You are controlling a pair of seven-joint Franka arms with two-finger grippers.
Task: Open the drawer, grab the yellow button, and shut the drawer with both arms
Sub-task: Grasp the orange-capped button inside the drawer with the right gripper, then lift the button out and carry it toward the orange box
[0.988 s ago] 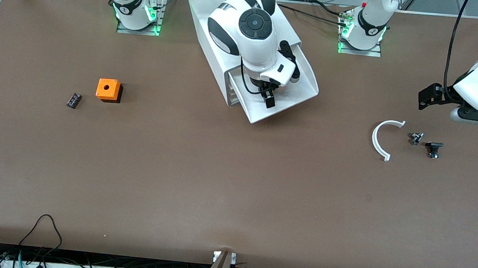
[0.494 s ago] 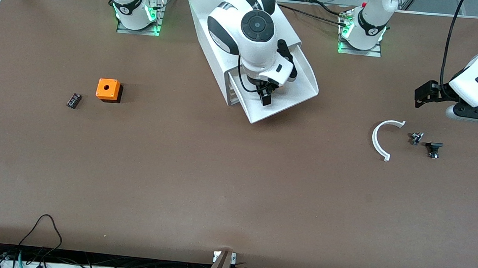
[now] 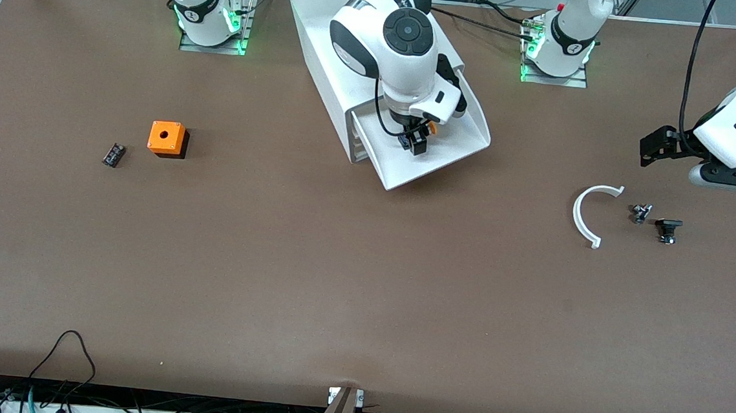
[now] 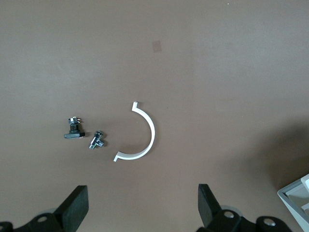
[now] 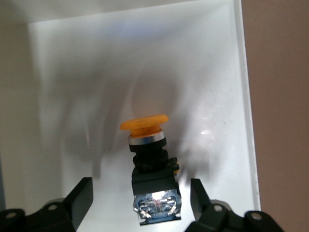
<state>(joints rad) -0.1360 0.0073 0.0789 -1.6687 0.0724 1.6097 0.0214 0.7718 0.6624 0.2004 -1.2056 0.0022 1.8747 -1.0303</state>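
Inside the pulled-out drawer: the button (image 5: pixel 150 169) lies on its side on the smooth white floor, between the right gripper's fingers.
Button's look: round orange-yellow cap, silver ring under it, black square body with metal contacts at the end.
Right gripper (image 3: pixel 415 138): low in the drawer (image 3: pixel 449 154), its black fingers (image 5: pixel 81 195) apart on either side of the button's body with a gap each side, not gripping it.
Drawer: shallow white plastic tray, uppermost in the white cabinet (image 3: pixel 318 41), slid out toward the front camera; the right arm covers much of it.
Left gripper (image 3: pixel 652 148): waits in the air with jaws wide and nothing in them, over bare table at the left arm's end.
Below it: white half-ring (image 4: pixel 140 133), small metal fitting (image 4: pixel 96 140), black-and-metal part (image 4: pixel 73 129), details too small to tell.
Right arm's end: orange cube (image 3: pixel 166 138) with a round hole, flat black block (image 3: pixel 113 154) beside it.
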